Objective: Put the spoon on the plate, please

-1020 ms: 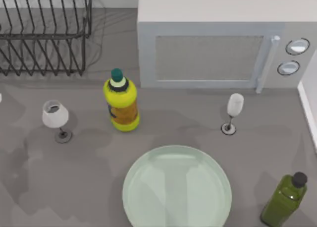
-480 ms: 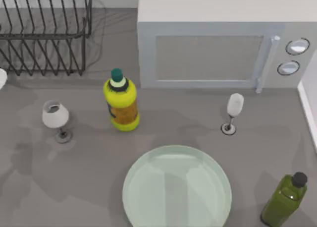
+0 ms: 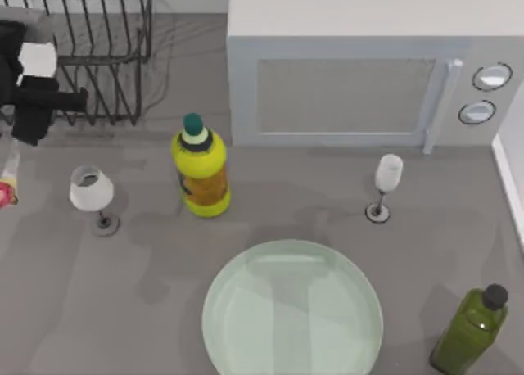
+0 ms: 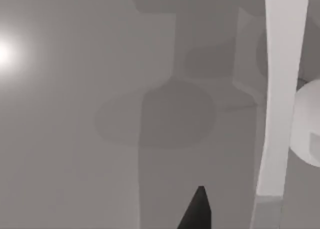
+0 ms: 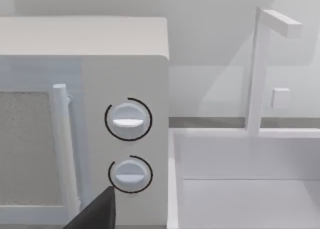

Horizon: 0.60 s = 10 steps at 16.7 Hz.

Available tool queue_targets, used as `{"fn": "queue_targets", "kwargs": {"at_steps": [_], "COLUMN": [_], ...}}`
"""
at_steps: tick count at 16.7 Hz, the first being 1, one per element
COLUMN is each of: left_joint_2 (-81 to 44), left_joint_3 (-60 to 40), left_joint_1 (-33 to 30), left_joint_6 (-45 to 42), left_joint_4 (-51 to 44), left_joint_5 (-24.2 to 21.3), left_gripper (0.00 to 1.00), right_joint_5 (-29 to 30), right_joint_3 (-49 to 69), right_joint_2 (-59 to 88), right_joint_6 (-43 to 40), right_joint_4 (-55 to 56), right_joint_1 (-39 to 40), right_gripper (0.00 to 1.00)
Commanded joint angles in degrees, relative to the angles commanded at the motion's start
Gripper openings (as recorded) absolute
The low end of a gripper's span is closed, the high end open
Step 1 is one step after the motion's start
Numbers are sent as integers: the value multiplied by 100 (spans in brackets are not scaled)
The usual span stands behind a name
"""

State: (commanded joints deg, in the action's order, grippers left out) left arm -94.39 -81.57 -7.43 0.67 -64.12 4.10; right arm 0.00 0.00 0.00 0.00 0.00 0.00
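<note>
The plate lies bare at the near edge of the table in the top view, with nothing set on it, so the placing is not yet done. A dark green bottle stands just beside it at the right.

Farther back, a yellow bottle stands between two wine glasses, one at the left and one at the right.

At the far left edge, the spoon is seen hanging from the left gripper, its red-pink knob low beside the left wine glass; the jaws appear closed on the spoon's upper part, though the grip itself is hidden. The pick-up is judged done; the carry across to the plate and the release are left.

Behind stand the dish rack and the microwave. The right arm is parked facing the microwave's dials; whether its jaws are apart cannot be told.
</note>
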Motion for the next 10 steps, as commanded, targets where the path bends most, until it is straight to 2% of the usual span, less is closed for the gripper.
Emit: {"fn": "queue_targets", "kwargs": {"at_steps": [6, 10], "left_joint_2": [-220, -711], "left_joint_3": [-274, -377], "left_joint_1": [-1801, -2875], "left_joint_6": [5126, 8251], "left_joint_4": [-127, -169], "left_joint_5": [-25, -153], "left_gripper": [0, 0], "right_joint_5": [0, 0], "right_joint_3": [0, 0], "right_joint_2": [0, 0], "right_joint_6": [0, 0], "right_joint_4": [0, 0], "right_joint_1": [0, 0], "right_gripper": [100, 100]}}
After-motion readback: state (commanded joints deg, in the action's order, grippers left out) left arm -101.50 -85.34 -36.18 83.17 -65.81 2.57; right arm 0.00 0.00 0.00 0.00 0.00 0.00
